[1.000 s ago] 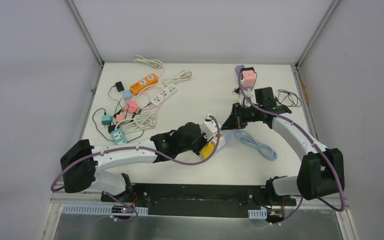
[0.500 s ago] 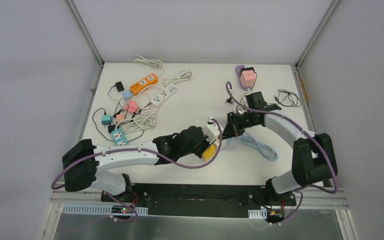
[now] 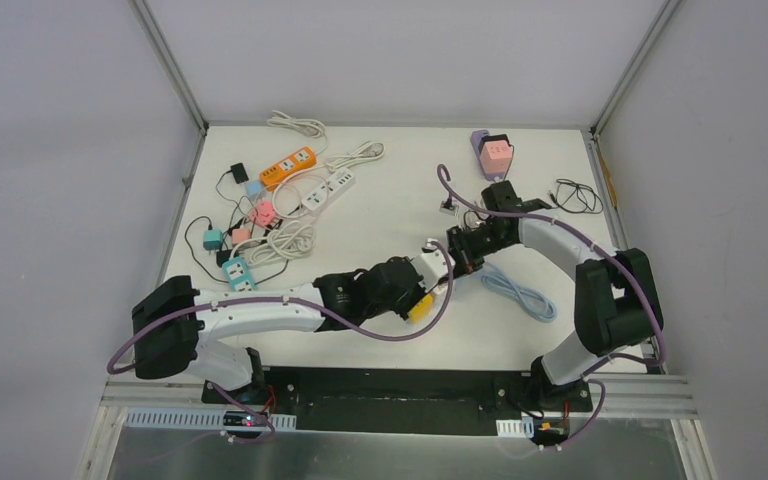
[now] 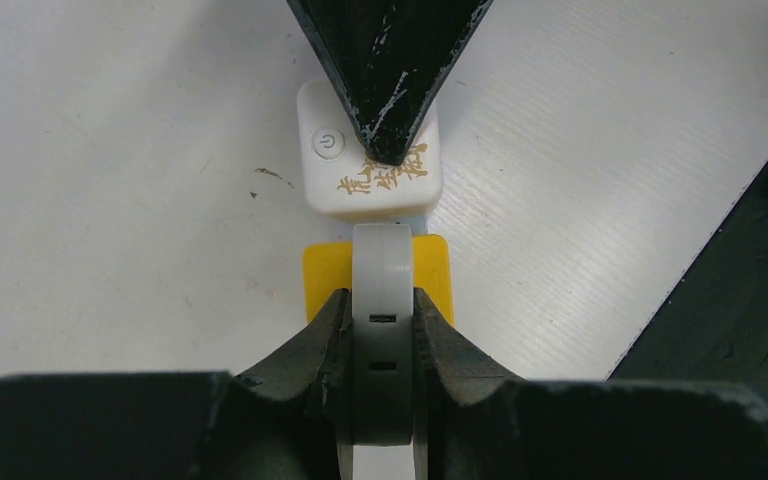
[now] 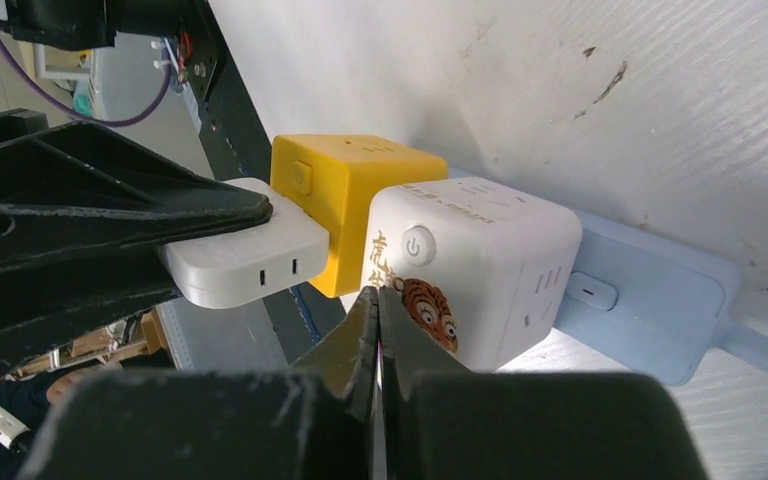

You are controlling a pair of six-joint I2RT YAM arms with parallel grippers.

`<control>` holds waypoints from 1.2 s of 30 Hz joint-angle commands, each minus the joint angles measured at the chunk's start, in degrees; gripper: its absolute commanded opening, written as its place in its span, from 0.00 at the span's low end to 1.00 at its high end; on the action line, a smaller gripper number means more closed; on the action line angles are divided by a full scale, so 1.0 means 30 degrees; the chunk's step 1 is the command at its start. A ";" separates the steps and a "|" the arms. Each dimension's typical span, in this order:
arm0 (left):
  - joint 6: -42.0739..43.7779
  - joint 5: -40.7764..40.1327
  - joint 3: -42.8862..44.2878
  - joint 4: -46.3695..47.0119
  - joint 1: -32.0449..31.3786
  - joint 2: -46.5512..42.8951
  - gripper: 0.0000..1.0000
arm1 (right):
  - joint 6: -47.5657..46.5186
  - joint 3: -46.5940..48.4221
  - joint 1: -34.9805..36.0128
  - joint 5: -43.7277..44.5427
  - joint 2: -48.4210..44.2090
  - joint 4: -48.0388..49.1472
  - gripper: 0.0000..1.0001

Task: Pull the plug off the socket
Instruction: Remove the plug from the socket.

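My left gripper (image 4: 381, 303) is shut on a flat white plug (image 4: 382, 262) with two slots in its edge. That plug sits in a yellow cube adapter (image 5: 352, 196), which joins a white cube socket (image 5: 480, 262) bearing a tiger picture and a power button. A light blue power strip with its cable lies under the white and yellow cubes. My right gripper (image 5: 377, 296) is shut, its tips pressed against the white cube's top face (image 4: 370, 160). In the top view both grippers meet at mid-table, left gripper (image 3: 420, 292) and right gripper (image 3: 458, 257).
A coiled light blue cable (image 3: 520, 290) trails right of the cubes. Several power strips and small cube sockets (image 3: 270, 215) lie tangled at the back left. A pink and purple socket (image 3: 493, 152) and a black cord (image 3: 575, 195) sit at the back right.
My right arm has moved down onto the white cube. My left arm has shifted slightly right, still holding the white plug.
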 commanded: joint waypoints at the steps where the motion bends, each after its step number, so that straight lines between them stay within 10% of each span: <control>1: 0.1266 -0.1759 0.1347 -0.1637 -0.0786 0.0742 0.00 | -0.1851 -0.0186 0.0539 0.2233 0.0542 -0.0688 0.00; 15: -0.4943 -0.1883 0.0867 -0.1152 -0.0462 0.0517 0.00 | -0.2350 0.0136 0.0587 0.3879 0.1254 -0.1328 0.00; 24: -0.0719 -0.4817 0.2071 -0.2840 -0.2209 0.1483 0.00 | -0.2030 0.0209 0.0936 0.4882 0.1402 -0.1078 0.00; 36: -0.4159 -0.1589 -0.0520 0.1488 -0.0299 -0.1136 0.00 | -0.1803 0.0165 0.1137 0.5773 0.1400 -0.0849 0.00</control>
